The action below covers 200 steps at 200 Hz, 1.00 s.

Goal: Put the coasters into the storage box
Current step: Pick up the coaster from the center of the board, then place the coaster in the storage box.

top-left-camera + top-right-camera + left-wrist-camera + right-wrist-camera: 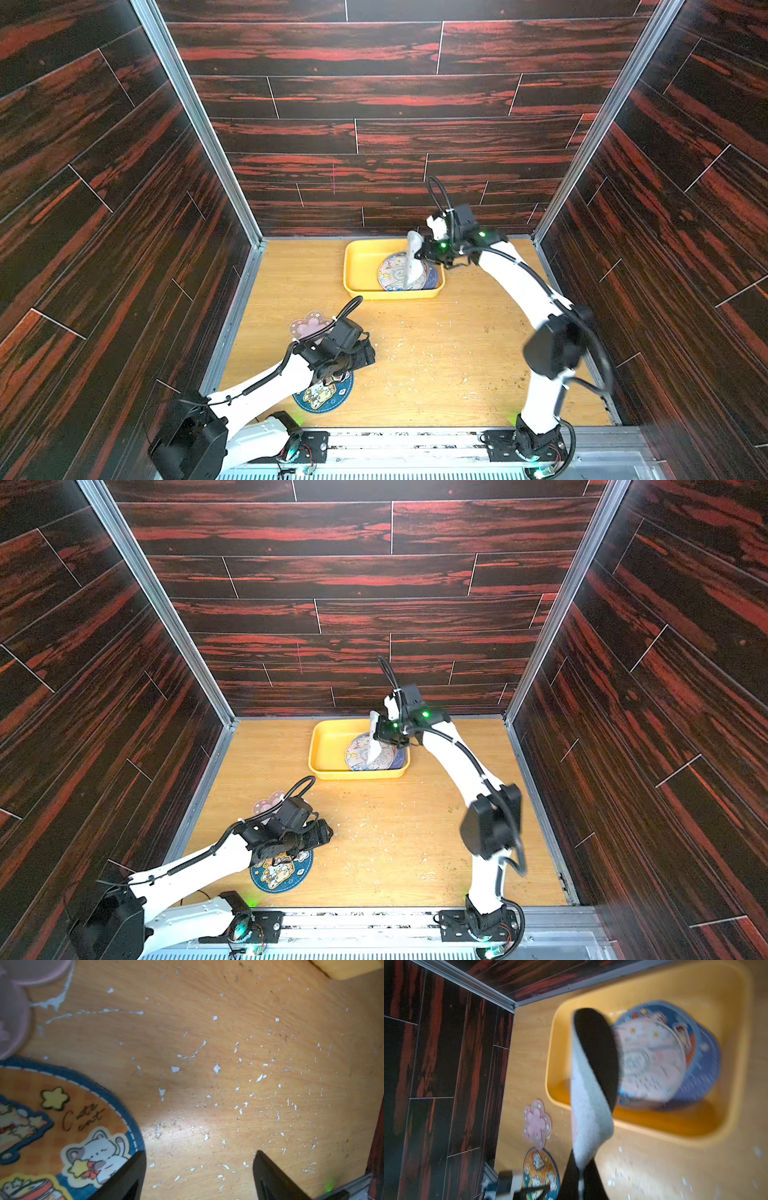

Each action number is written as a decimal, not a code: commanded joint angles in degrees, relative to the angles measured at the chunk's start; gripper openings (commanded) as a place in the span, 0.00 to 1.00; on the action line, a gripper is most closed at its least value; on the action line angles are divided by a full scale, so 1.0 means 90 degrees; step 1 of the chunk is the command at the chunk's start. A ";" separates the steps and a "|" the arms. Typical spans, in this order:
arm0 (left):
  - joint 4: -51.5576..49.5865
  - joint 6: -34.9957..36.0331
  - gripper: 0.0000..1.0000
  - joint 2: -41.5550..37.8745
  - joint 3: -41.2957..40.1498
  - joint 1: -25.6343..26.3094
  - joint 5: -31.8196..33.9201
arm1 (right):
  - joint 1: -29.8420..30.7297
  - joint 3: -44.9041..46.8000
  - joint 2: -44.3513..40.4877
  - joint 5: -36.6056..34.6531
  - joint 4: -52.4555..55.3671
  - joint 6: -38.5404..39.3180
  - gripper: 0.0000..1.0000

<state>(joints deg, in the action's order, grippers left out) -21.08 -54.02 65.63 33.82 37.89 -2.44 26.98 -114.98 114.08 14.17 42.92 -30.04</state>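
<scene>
The right claw is pinched tight on the edge of a thin, round grey-faced coaster with a black back. It holds the coaster on edge above the right half of the shallow yellow plastic storage box. Three round discs lie inside the box below it. A pale cartoon-print coaster is on top, overlapping a dark blue coaster that peeks out near the box's right wall. The box sits at the far middle of the wooden tabletop. At the near left, the left claw hangs with jaws wide, gripping nothing, just beside an orange cat-print coaster with a blue rim. A pink translucent blossom-shaped coaster lies just beyond that one, farther back.
</scene>
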 commanded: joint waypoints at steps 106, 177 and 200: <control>-0.0429 -0.0121 0.85 -0.0437 -0.0273 -0.0301 0.0178 | -0.0404 -0.2938 0.3426 0.0782 0.0692 0.0122 0.00; -0.0828 -0.0138 0.85 -0.0638 -0.0263 -0.0372 0.0388 | -0.0586 -0.2684 0.3360 0.0108 0.1176 0.0543 0.37; -0.1109 -0.0170 0.85 -0.0738 -0.0224 -0.0389 0.0613 | -0.0576 -0.2652 0.3223 -0.0107 0.1265 0.0640 0.66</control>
<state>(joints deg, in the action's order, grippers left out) -26.61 -54.87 60.88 31.92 34.81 -0.14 21.12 -139.31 143.37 15.49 51.55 -26.63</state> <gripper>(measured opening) 0.850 0.565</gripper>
